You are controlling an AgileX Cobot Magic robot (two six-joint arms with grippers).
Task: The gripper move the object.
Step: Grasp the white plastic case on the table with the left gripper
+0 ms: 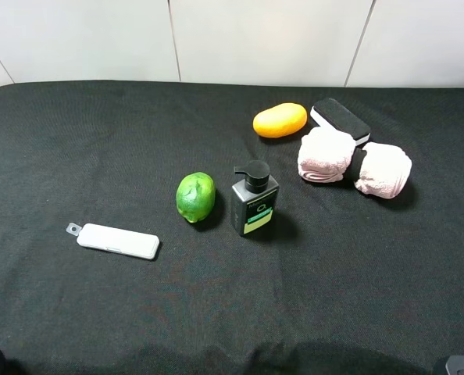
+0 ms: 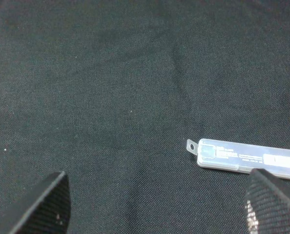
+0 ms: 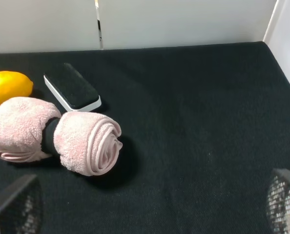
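White bar (image 1: 116,241) lies flat on the black-clothed table (image 1: 333,297), left-near part, nothing touching it. Its long axis runs nearly left-right, with the grey tab end at the left and a shade farther. Left tool (image 2: 156,195): fingers spread wide, nothing between them, high at the near-left corner. In the left wrist view the bar (image 2: 248,159) sits ahead of the tool, off its centre line, with one end just past one fingertip (image 2: 256,176). My guess is the tool needs a sideways shift before it can close across the narrow width. Right tool (image 3: 152,195): fingers also apart and empty, at the near-right corner, short of the pink towel rolls (image 1: 355,162), well away from the bar, so the left arm is plainly the nearer. Bare cloth on every side of the bar; the lime (image 1: 195,197) and pump bottle (image 1: 254,205) stand to its right and farther, clear of it. The table's left and near edges are not crowding it.
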